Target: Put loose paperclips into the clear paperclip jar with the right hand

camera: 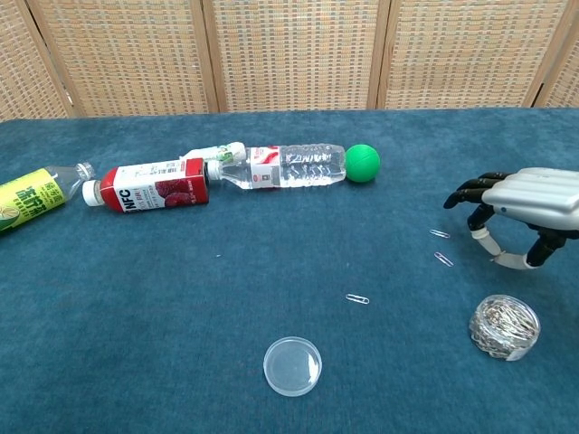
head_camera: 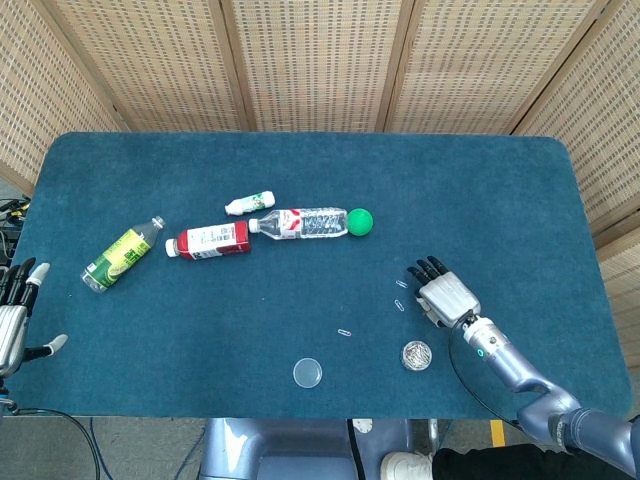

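Observation:
The clear paperclip jar (camera: pixel 504 326) (head_camera: pixel 416 355) stands lidless near the table's front right, full of clips. Its round clear lid (camera: pixel 292 365) (head_camera: pixel 307 373) lies to the left of it. Three loose paperclips lie on the blue cloth: one (camera: pixel 439 234) (head_camera: pixel 402 284) and another (camera: pixel 443 259) (head_camera: pixel 399 304) just left of my right hand, and a third (camera: pixel 356 298) (head_camera: pixel 344 332) nearer the middle. My right hand (camera: pixel 517 211) (head_camera: pixel 442 292) hovers palm down behind the jar, fingers spread and curved, holding a paperclip between thumb and index fingertips. My left hand (head_camera: pixel 14 315) rests open at the far left edge.
Farther back lie a clear water bottle (camera: pixel 288 165), a green ball (camera: pixel 363 163), a red juice bottle (camera: pixel 152 185), a small white bottle (camera: pixel 215 153) and a green tea bottle (camera: pixel 34 199). Woven screens stand behind the table.

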Robot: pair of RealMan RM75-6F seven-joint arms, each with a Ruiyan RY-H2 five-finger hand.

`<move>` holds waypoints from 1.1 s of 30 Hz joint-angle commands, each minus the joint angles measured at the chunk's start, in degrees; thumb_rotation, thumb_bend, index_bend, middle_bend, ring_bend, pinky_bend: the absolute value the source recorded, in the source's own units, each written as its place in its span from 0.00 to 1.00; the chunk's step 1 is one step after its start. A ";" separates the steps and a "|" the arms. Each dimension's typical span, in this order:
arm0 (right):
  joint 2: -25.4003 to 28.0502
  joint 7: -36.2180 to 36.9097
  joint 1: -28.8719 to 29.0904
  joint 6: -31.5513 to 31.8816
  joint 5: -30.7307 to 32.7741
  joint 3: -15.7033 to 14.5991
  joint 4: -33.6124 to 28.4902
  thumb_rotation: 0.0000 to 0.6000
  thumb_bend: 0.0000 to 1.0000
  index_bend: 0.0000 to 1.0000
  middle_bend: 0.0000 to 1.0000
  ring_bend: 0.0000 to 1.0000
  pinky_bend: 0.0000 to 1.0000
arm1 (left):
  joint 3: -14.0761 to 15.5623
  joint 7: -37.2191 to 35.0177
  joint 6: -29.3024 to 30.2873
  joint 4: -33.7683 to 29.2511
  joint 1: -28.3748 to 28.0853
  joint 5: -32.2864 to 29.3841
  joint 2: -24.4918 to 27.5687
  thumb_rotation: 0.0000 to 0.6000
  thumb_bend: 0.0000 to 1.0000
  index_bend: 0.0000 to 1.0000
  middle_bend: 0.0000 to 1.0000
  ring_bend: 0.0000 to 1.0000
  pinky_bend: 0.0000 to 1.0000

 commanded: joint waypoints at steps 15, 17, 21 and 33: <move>9.73 1.98 -2.73 10.16 -11.52 -4.93 -16.54 1.00 0.85 0.60 0.10 0.00 0.00 | 0.29 0.11 0.61 -0.37 0.25 0.75 0.08 1.00 0.00 0.00 0.00 0.00 0.00; 9.61 1.69 -2.90 10.23 -12.30 -5.49 -17.13 1.00 0.85 0.60 0.10 0.00 0.00 | 0.33 0.13 0.64 -0.38 0.27 0.83 0.07 1.00 0.00 0.00 0.00 0.00 0.00; 8.83 0.79 -3.09 9.58 -13.17 -6.39 -17.56 1.00 0.85 0.60 0.10 0.00 0.00 | 0.33 0.05 0.73 -0.41 0.32 0.90 0.13 1.00 0.00 0.00 0.00 0.00 0.00; 5.85 -0.35 -3.44 7.80 -11.65 -5.94 -14.68 1.00 0.85 0.60 0.10 0.00 0.00 | 0.18 -0.56 0.64 -0.38 0.31 0.77 0.41 1.00 0.00 0.00 0.00 0.00 0.00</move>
